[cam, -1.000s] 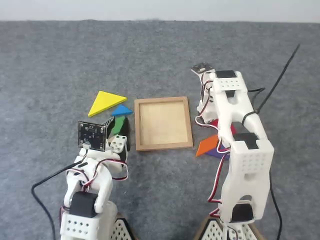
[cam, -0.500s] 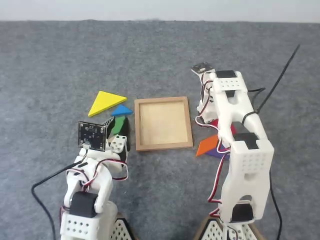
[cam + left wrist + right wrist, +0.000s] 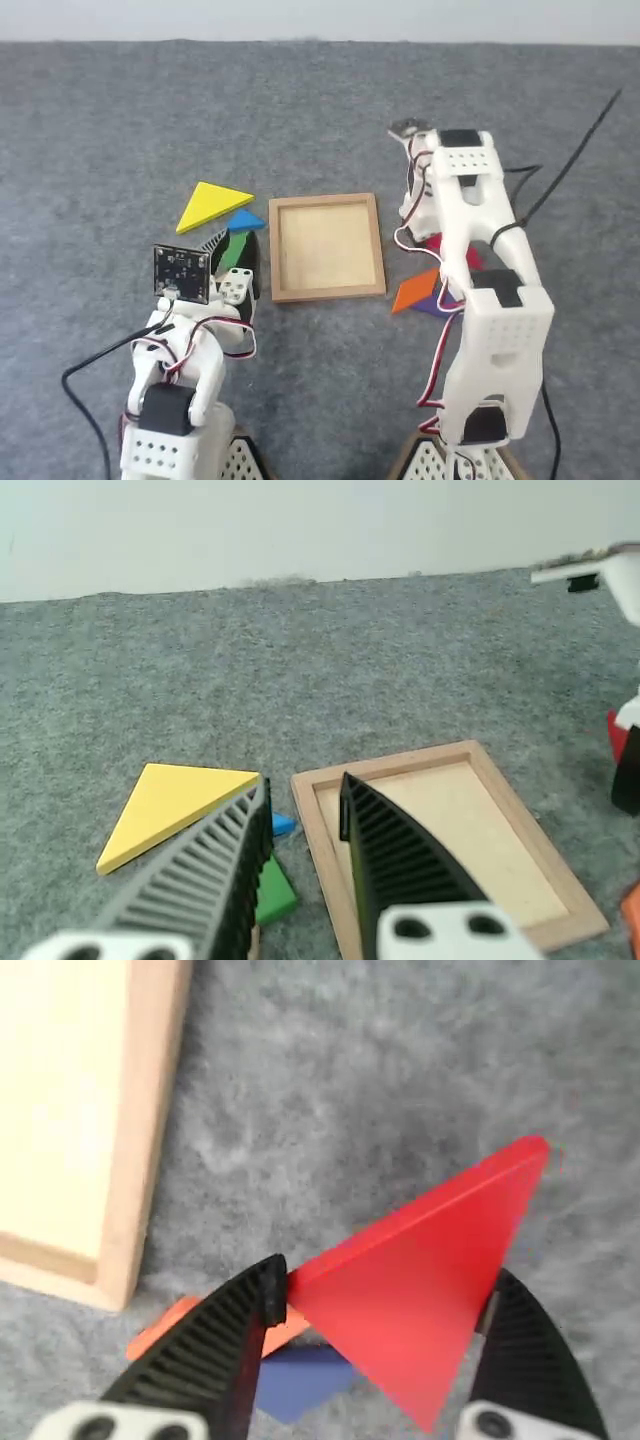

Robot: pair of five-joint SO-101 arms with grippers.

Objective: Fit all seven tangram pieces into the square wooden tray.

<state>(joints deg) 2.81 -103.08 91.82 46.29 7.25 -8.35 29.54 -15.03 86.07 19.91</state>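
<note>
The square wooden tray point(image 3: 327, 290) lies bare at the table's centre. Left of it are a yellow triangle point(image 3: 212, 205), a small blue triangle point(image 3: 243, 220) and a green piece point(image 3: 236, 252). My left gripper point(image 3: 305, 800) stands open over the green piece with nothing between its fingers, beside the tray's left rim point(image 3: 400, 763). Right of the tray, my right gripper point(image 3: 385, 1290) is shut on the red triangle point(image 3: 420, 1260), which is tilted above an orange piece point(image 3: 165, 1328) and a purple piece point(image 3: 310, 1380). In the high view the right arm covers most of the red triangle point(image 3: 434, 244).
The orange piece point(image 3: 414, 291) and the purple piece point(image 3: 436, 306) lie together just off the tray's right front corner. Grey carpet covers the table, with open floor beyond the tray. The right arm's wrist board point(image 3: 590, 575) shows far off in the left wrist view.
The right arm has risen slightly with the red triangle. The left arm has barely moved.
</note>
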